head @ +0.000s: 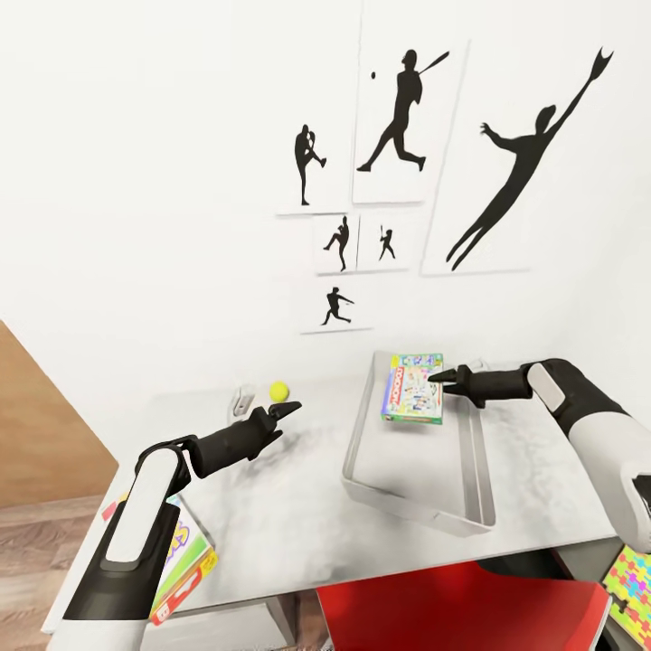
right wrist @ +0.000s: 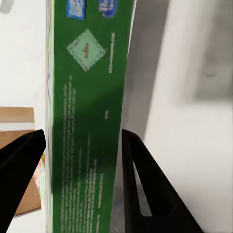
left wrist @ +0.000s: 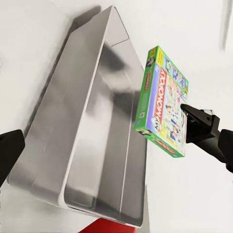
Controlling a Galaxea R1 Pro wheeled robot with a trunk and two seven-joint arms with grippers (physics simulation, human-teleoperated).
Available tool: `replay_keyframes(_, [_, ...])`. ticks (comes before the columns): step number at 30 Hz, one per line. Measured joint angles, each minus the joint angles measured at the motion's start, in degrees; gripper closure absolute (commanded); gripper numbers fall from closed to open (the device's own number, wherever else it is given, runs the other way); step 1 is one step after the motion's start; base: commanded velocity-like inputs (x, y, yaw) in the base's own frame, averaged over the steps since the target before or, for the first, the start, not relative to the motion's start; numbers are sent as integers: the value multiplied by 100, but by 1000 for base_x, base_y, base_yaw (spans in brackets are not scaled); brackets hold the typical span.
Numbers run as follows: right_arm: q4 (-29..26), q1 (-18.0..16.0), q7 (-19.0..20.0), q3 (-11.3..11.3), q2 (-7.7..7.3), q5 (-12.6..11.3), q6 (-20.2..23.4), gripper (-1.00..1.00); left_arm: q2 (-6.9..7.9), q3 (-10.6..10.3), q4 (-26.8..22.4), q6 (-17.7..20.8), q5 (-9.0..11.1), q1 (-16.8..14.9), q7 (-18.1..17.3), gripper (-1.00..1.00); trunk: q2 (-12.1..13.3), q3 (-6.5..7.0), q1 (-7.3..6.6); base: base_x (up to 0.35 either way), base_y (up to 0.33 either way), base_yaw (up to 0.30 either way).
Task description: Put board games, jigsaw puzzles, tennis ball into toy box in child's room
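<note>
At the table's (head: 298, 506) left edge lies a yellow game (head: 181, 565) under the left arm. The left gripper (head: 285, 412) hovers empty, fingers wide open, just below the ball (head: 278, 391). Further right, the right gripper (head: 438, 377) pinches a green game (head: 413, 389) by its edge, held over the tray (head: 479, 470). A puzzle (head: 633, 579) shows far right.

The pale grey desk (head: 289, 506) fills the lower frame, carrying the toy box (head: 477, 493) right of centre and a tennis ball (head: 278, 391) near its far edge.
</note>
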Motion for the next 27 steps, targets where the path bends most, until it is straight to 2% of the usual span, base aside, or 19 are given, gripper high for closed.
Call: replay_keyframes(27, [33, -76, -14, -36, 25, -12, -2, 100, 0, 0, 14, 0, 4, -4, 0, -100, 0, -250, 0, 0, 0, 0])
